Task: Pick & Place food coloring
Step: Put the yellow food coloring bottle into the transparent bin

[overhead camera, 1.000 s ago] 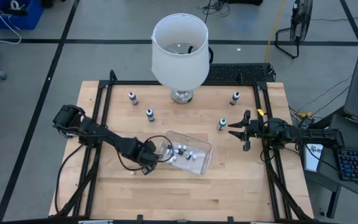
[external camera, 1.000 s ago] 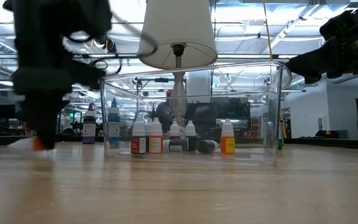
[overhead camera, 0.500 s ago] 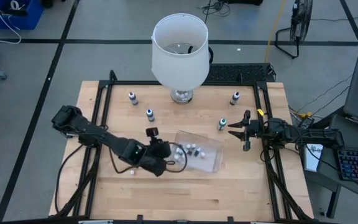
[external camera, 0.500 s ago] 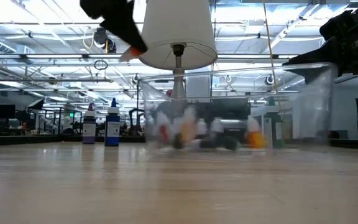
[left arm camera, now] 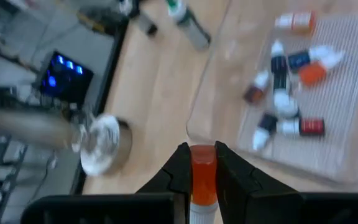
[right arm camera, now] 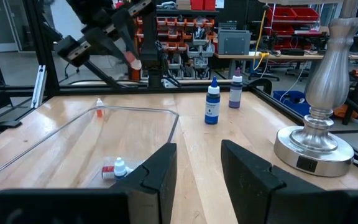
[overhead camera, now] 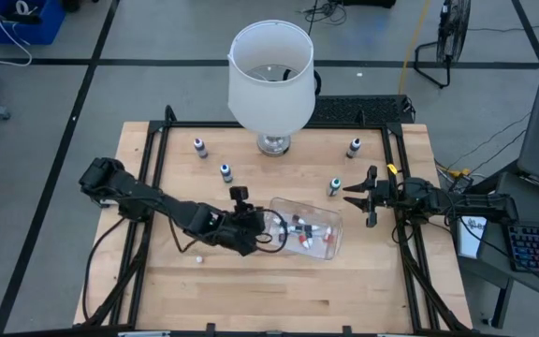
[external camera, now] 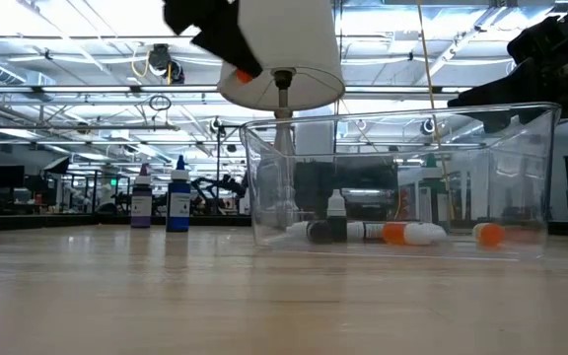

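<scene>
**A workshop floor around a wooden surface**

Seen from above, a pale wooden surface (overhead camera: 279, 281) with a black frame sits mid-frame on a grey floor (overhead camera: 138, 37) crossed by dark lines. At the upper left stands a blue bin (overhead camera: 17, 19); at the upper right, a black floor fan (overhead camera: 449, 37). A keyboard (overhead camera: 536, 251) lies on a dark desk at the right edge. In the low view, rows of bright ceiling lights (external camera: 87, 69) run across the upper frame. The right wrist view shows red storage bins (right arm camera: 294, 18) on shelves, upper right.
</scene>
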